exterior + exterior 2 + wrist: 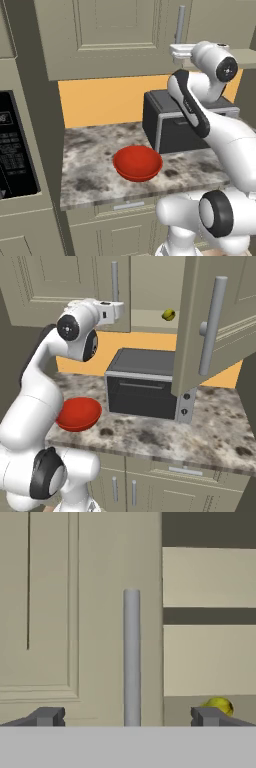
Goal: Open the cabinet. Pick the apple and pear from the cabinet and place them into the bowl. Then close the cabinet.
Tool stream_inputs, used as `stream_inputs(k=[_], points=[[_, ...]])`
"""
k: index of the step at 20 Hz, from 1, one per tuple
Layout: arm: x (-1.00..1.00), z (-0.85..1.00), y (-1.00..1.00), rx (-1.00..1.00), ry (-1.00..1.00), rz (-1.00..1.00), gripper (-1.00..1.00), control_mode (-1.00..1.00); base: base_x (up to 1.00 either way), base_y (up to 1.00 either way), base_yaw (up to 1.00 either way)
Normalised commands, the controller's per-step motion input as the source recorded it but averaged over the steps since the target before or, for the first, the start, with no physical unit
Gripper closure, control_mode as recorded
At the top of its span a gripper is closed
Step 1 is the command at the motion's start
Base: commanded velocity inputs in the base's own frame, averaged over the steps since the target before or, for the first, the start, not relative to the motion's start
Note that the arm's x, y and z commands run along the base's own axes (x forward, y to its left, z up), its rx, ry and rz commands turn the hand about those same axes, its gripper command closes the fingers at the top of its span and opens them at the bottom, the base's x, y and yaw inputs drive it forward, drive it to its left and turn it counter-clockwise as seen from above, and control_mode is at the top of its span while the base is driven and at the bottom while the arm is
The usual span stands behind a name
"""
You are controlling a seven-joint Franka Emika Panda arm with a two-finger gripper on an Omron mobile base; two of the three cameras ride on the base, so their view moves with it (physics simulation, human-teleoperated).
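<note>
Your tool (128,717) stands with jaws wide apart, straddling the left door's handle (131,657) of the cabinet (60,286) — right door open, pear (169,315) on its shelf — bowl (137,162) waiting on the worktop (90,175).

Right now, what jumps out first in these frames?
The cabinet stands half open: its right door swung wide, the left one shut. The open gripper sits squarely before the shut door's bar handle. A pear lies on the exposed shelf, and the red bowl waits on the counter below.
</note>
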Motion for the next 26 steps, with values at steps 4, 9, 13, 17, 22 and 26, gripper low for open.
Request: stream_inputs(k=[4,9,13,17,22,26], points=[[0.46,0.00,0.00,0.00,0.08,0.00,-1.00,-1.00,0.00,0.00,0.00],[0.51,0.00,0.00,0.00,0.07,0.00,-1.00,-1.00,0.00,0.00,0.00],[0.51,0.00,0.00,0.00,0.05,0.00,-1.00,-1.00,0.00,0.00,0.00],[0.54,0.00,0.00,0.00,0.02,0.00,-1.00,-1.00,0.00,0.00,0.00],[0.51,0.00,0.00,0.00,0.01,0.00,-1.00,-1.00,0.00,0.00,0.00],[0.50,-0.01,0.00,0.00,0.00,0.00,-1.00,-1.00,0.00,0.00,0.00]])
